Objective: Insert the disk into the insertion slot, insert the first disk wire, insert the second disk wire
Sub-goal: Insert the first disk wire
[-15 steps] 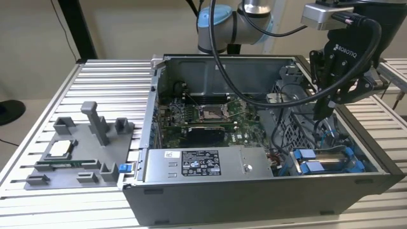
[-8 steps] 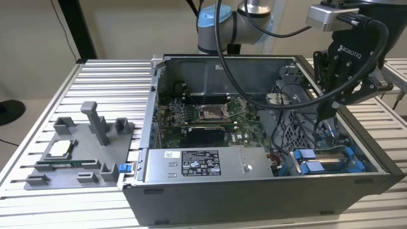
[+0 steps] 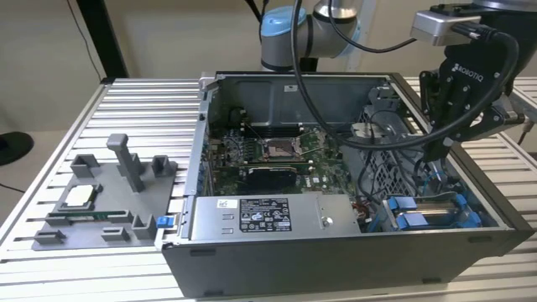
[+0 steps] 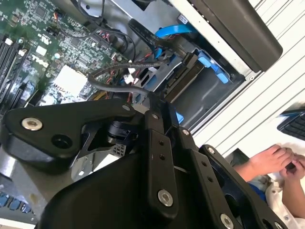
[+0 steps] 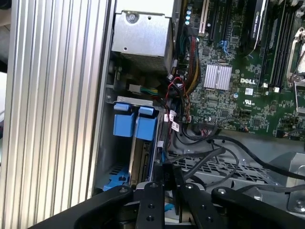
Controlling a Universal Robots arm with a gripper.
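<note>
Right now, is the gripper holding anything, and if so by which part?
The gripper looks shut on a black wire, pinched at its very end. The plug itself is hidden between the jaws, so the exact hold on it cannot be told.

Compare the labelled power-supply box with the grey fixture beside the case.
The power-supply box sits inside the computer case; the fixture lies outside on the slatted table. The box is flat-topped with a label; the fixture has upright posts. Both are grey.
</note>
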